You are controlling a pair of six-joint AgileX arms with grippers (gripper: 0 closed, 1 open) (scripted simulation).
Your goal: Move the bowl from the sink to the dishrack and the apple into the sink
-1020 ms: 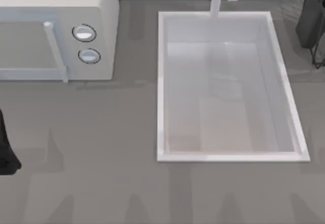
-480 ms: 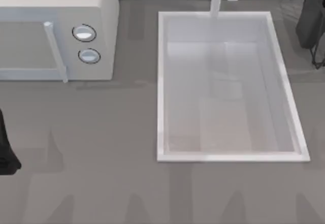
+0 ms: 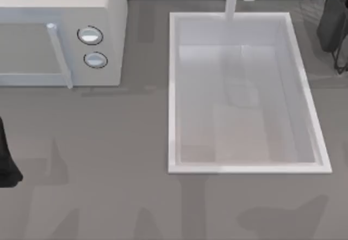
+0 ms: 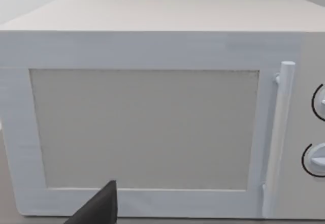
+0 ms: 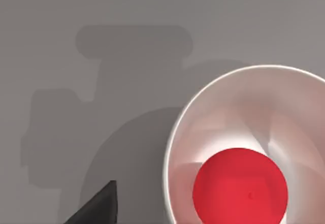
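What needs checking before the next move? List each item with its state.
1. Sink free to take the apple: ok, nothing lies in the basin.
2. Apple found: ok, it lies inside a pale bowl below the right wrist camera.
3. Bowl in the sink, as the task says: not ok, it stands on the grey counter.
4. Dishrack free for the bowl: cannot tell, it is cut off at the top view's right edge.
5. Left arm out of the way: ok, at the left edge, facing the microwave.
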